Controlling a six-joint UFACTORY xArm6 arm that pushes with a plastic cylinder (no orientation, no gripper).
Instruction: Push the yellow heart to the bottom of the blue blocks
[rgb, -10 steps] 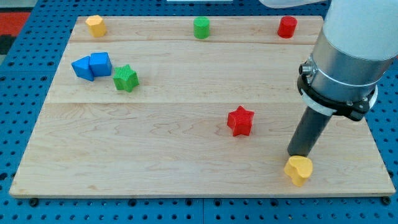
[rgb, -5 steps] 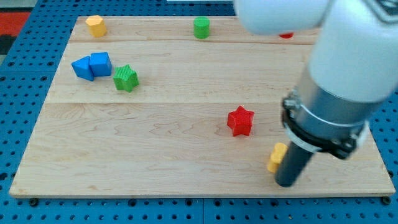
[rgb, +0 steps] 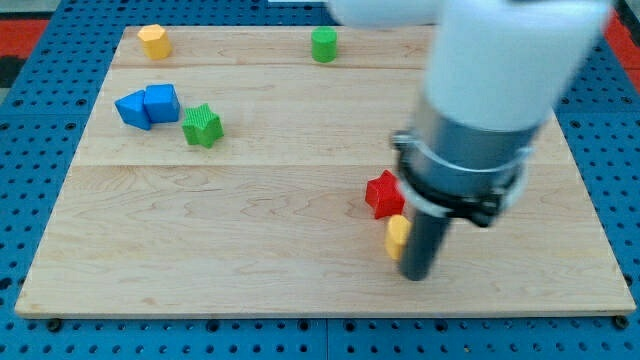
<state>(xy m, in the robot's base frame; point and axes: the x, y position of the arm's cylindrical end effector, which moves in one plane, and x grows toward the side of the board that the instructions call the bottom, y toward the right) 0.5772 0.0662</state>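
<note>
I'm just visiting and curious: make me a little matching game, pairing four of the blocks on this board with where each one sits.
Blocks:
1. yellow heart
2. green star
3. green cylinder
4. blue blocks

Places:
A. top edge, near the middle
B. far left of the board
C. just right of the blue pair
D. against the rod, below the red star

Pairs: 1-D, 2-C, 3-A, 4-B

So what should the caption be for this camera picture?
My tip pushes the yellow heart past the red star.
</note>
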